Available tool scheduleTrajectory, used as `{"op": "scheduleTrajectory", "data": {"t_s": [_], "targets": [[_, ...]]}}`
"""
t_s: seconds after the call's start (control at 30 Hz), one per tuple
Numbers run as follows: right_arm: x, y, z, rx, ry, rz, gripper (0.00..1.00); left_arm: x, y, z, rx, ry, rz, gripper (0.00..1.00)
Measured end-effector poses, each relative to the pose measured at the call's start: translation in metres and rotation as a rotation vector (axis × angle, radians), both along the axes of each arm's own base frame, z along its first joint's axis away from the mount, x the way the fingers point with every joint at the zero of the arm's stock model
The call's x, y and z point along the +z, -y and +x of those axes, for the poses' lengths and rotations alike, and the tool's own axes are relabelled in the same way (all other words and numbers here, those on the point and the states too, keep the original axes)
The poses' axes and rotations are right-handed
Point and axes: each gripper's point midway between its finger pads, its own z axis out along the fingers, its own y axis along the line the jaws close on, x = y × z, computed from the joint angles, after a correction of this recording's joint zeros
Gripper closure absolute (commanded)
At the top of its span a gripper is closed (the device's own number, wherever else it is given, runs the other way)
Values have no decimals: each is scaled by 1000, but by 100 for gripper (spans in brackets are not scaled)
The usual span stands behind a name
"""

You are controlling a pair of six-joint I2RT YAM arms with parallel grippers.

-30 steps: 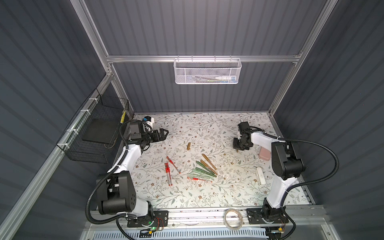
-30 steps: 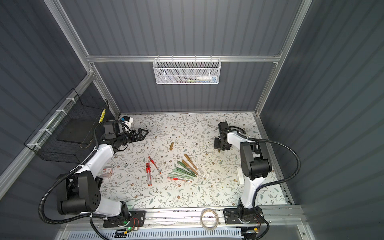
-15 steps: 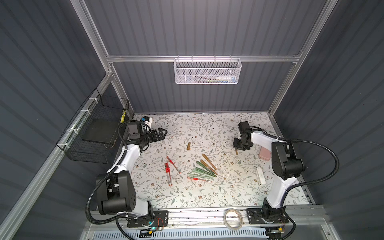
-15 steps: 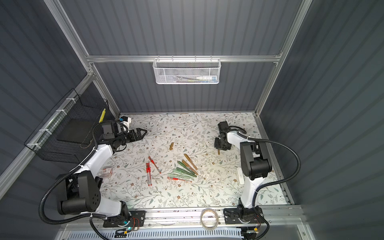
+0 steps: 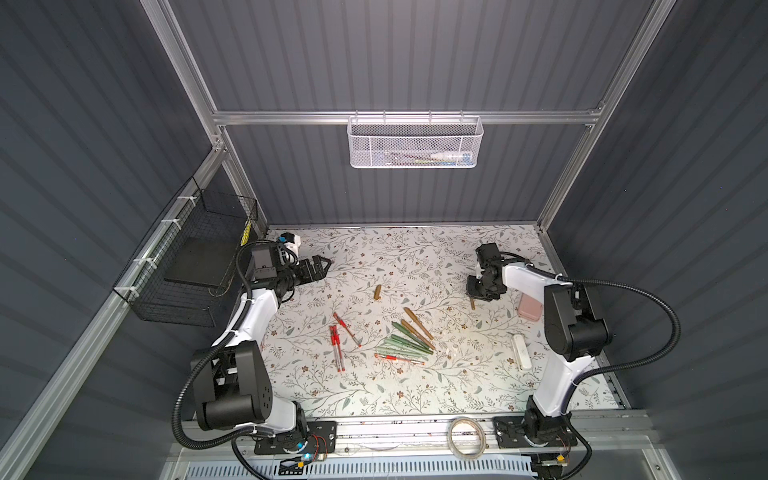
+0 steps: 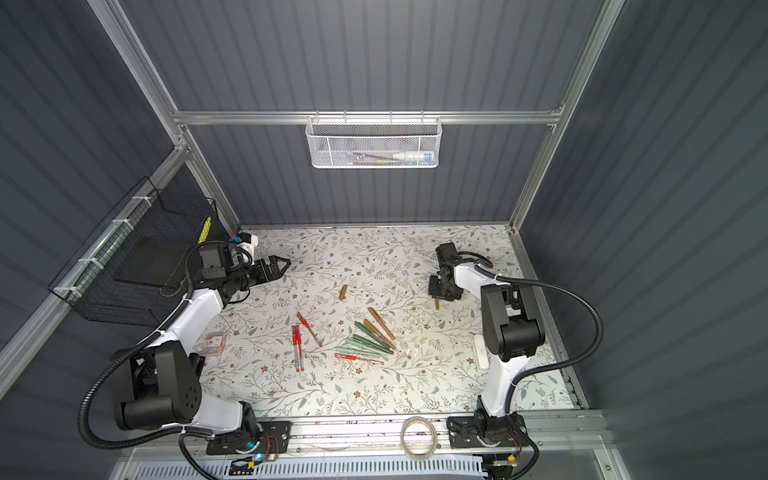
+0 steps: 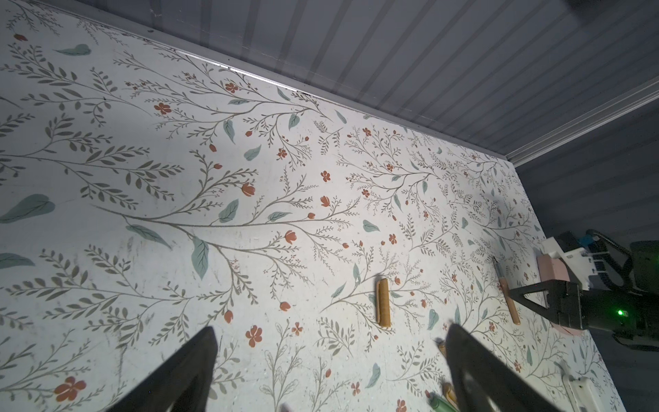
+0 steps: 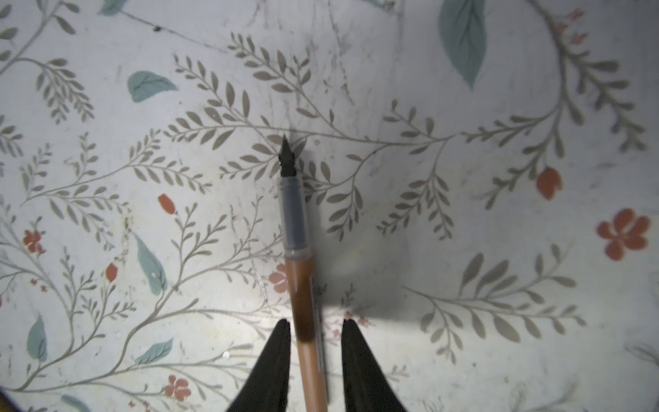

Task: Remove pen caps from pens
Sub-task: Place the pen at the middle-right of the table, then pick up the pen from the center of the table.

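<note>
PEN ON THE TABLE: An uncapped gold-brown pen (image 8: 299,285) lies on the floral table (image 5: 374,399) between the black fingers (image 8: 278,356) of the right gripper (image 8: 313,331). Its dark nib points away from the wrist camera. The fingers stand narrowly apart. One is right at the barrel, while a strip of table shows between the barrel and the other.

In both top views the right gripper (image 5: 473,291) (image 6: 436,291) sits low at the far right of the table. The pen (image 5: 472,302) pokes out from under it toward the front edge.

At the far left, the left gripper (image 5: 322,266) points toward the middle. Its fingers (image 7: 192,374) are spread wide, with only patterned table between them.

A gold-brown cap (image 5: 377,292) lies alone between the two grippers, well apart from both.

Nearer the front, green pens (image 5: 405,343) lie in a fanned bunch. Two gold-brown pens (image 5: 417,324) lie just beside it on the far side. One red-banded pen (image 5: 399,359) lies along the bunch's near side, and three more (image 5: 337,345) lie near its left. At this size it is unclear which of these still carry caps.

A white bar (image 5: 520,351) and a pink box (image 5: 530,309) lie by the right arm. A tape roll (image 5: 465,432) rests on the front rail. A white mesh basket (image 5: 415,143) hangs on the back wall, and a black wire basket (image 5: 195,266) hangs on the left.
</note>
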Motion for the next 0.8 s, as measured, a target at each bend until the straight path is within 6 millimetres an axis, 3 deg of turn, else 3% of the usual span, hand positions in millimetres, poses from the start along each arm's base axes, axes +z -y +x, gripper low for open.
{"op": "scheduleTrajectory", "data": {"t_s": [0.17,0.23,0.5,0.8], "targets": [[42,-26,-3,77,96,32,64,1,-1,0,-2,1,-5,0],[50,-44,-8,124,113,39,61,0,-1,0,-1,1,-5,0],[46,-111,-48,316,64,58,38,1,-3,0,2,1,-7,0],[54,-162,-67,453,66,73,43,1,-5,0,5,1,-8,0]]}}
